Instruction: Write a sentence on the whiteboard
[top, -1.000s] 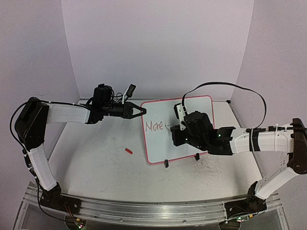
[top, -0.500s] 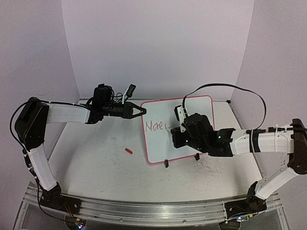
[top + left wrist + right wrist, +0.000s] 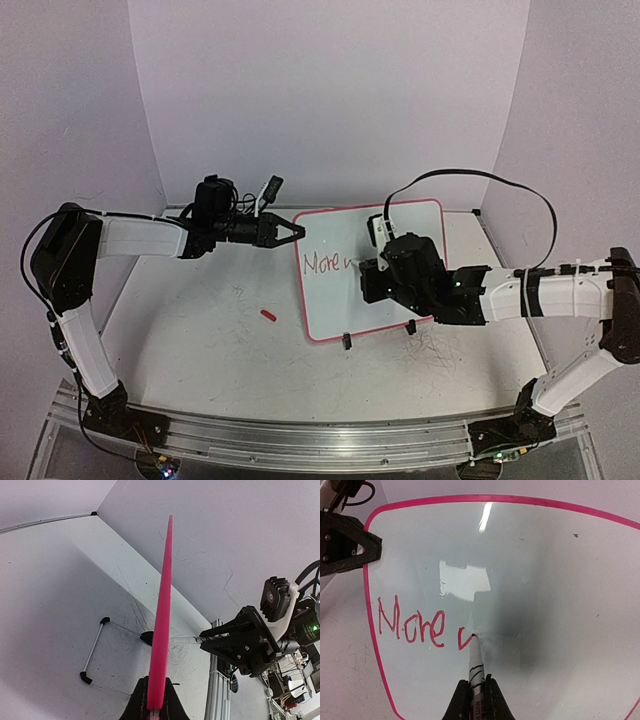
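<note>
Clamping a marker (image 3: 476, 666) tightly, the right gripper (image 3: 475, 692) is pressing its tip against the whiteboard (image 3: 550, 580), which is standing at the centre of the overhead view. The sentence (image 3: 412, 625) is reading "More", with a short hooked stroke at the tip. The right arm is reaching in low from the right edge. The left gripper (image 3: 287, 230) is pinching the board's pink rim near its upper left corner, arm stretching horizontally.
</note>
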You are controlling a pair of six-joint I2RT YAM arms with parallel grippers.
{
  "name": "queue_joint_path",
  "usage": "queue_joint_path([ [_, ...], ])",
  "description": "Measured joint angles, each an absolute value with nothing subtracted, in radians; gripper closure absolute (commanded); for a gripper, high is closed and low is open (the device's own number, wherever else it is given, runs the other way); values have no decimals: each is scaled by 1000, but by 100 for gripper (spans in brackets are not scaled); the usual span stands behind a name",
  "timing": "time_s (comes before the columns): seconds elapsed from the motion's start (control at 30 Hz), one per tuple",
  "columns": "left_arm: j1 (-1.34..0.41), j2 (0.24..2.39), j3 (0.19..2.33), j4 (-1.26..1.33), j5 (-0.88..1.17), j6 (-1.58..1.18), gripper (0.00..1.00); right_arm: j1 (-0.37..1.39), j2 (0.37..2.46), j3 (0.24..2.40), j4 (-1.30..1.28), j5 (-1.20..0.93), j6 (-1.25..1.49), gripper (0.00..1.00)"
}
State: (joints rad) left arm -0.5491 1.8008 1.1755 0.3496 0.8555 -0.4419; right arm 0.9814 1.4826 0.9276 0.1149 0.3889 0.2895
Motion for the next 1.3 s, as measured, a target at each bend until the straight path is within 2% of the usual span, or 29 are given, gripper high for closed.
queue_joint_path([
  [0.8, -549, 1801, 1176, 349, 856, -442, 100, 981, 1458, 880, 111, 387, 327, 100],
  [1.3, -549, 1801, 1176, 350, 856, -443, 100, 978, 1476, 923, 113, 406, 317, 100],
])
